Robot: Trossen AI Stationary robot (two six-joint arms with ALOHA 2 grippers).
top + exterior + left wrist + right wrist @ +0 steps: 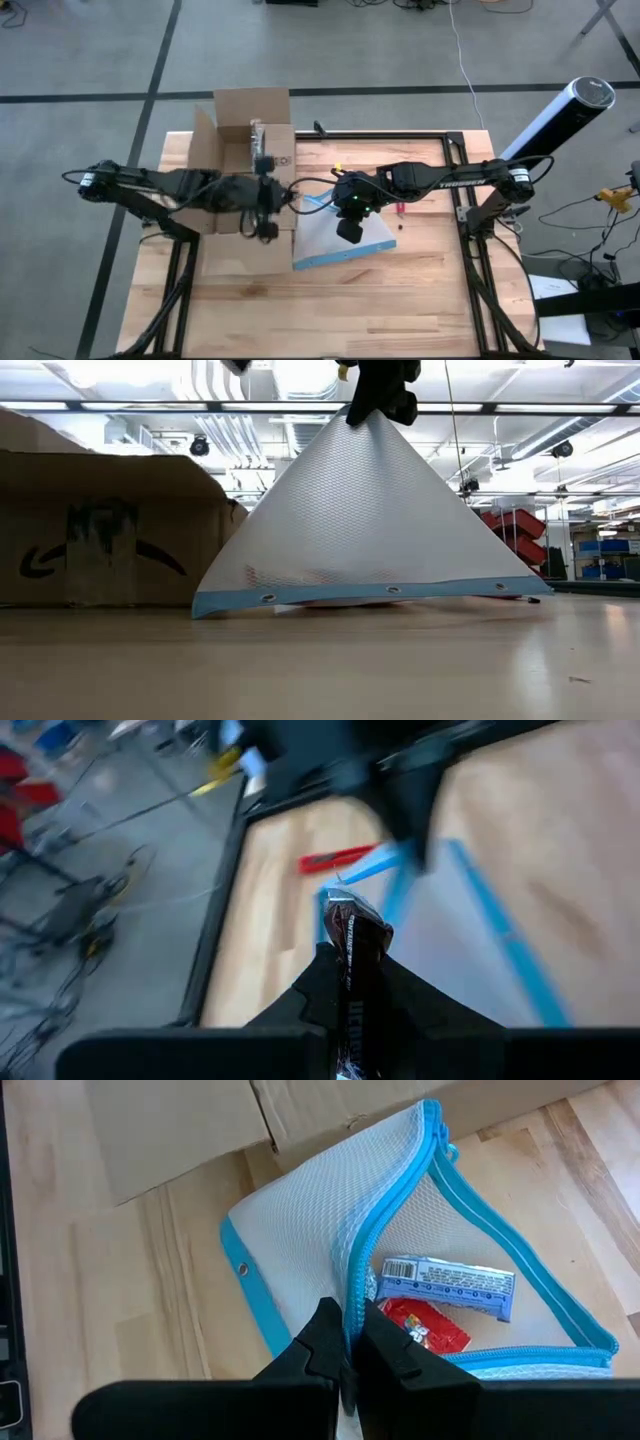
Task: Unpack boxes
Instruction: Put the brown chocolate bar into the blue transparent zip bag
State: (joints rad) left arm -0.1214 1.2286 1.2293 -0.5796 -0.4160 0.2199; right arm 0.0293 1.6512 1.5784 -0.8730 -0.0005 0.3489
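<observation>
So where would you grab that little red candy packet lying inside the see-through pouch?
By its upper edge, coming down through the open zipper mouth: the small red packet lies flat at the bottom of the blue-edged mesh pouch, which the right pincer holds up by its zipper edge, so the mouth is the only way in.

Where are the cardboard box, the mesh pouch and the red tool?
cardboard box [222, 152], high view, inner side wall.
mesh pouch [370, 530], low view, middle of its lifted side.
red tool [338, 858], left wrist view, middle of its length.

"TROSSEN" lettering on the right arm, black smile-arrow logo on the box
</observation>
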